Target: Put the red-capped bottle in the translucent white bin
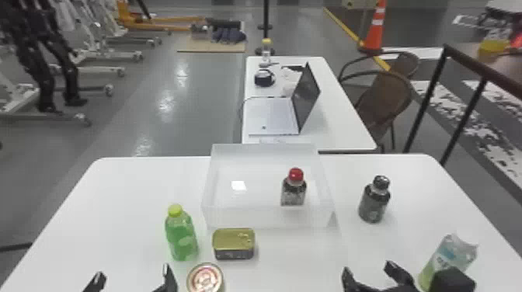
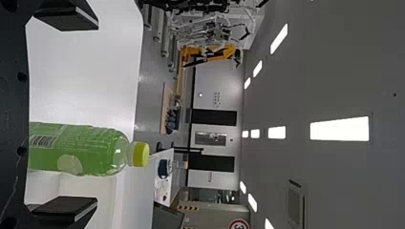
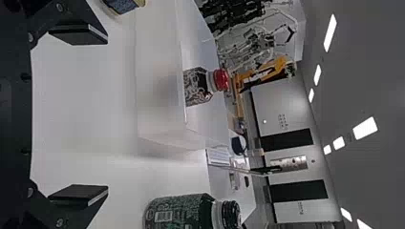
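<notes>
Right claw [image 1: 369, 270] hangs open, the red-capped bottle [image 1: 293, 191] upright inside the bin [image 1: 264, 218].

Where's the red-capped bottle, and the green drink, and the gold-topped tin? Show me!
Red-capped bottle [image 1: 293, 193], head view: its dark body.
Green drink [image 2: 93, 149], left wrist view: the bottle's green side.
Gold-topped tin [image 1: 233, 238], head view: its lid.

Head view looks down, 2 wrist views across the table [image 1: 128, 194].

Nearby sit three bottles [image 1: 293, 193], two cans [image 1: 234, 249], one bin [image 1: 264, 218], one pouch [image 1: 446, 258]
</notes>
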Robot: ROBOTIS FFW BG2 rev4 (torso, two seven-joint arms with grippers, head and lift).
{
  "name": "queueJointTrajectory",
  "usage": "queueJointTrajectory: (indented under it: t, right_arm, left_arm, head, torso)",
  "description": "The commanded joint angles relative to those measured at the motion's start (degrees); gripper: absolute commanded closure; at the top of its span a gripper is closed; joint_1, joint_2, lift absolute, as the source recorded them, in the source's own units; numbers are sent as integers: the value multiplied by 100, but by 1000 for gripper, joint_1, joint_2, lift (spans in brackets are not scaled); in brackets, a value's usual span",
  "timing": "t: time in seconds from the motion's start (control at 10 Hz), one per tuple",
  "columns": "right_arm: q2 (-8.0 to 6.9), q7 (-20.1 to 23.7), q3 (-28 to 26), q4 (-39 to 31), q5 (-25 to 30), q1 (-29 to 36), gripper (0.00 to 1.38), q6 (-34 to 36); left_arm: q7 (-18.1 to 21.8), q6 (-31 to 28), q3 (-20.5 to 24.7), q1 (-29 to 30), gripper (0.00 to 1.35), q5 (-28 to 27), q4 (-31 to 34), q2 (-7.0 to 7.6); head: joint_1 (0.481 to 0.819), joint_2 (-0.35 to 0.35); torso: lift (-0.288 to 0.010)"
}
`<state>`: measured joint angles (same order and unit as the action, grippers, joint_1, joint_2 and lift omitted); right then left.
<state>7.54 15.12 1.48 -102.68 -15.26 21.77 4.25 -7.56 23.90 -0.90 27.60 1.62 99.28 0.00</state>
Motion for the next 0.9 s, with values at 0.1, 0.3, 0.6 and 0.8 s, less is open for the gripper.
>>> queueJointTrajectory:
  t: [0.1,0.3,0.6,0.8]
  right_arm:
    - [-34,0,-7,-85,138,56,183,-3]
    - [-34,-9,-7,-120,243,47,183,58]
    - [-51,-18,-7,-164,384,38,183,155]
    - [-78,-115,-7,-261,551,47,183,243]
  left_arm:
    - [0,-70,-24,79,18,5,73,35]
    - [0,-96,-60,61,18,5,73,79]
    - [0,-114,-60,53,18,5,73,87]
    - [0,-158,-68,35,18,-12,73,105]
  head:
    - [549,0]
    - [549,0]
    - [549,0]
    - [549,0]
  torso:
    - [-100]
    - [-100]
    - [-100]
    - [-100]
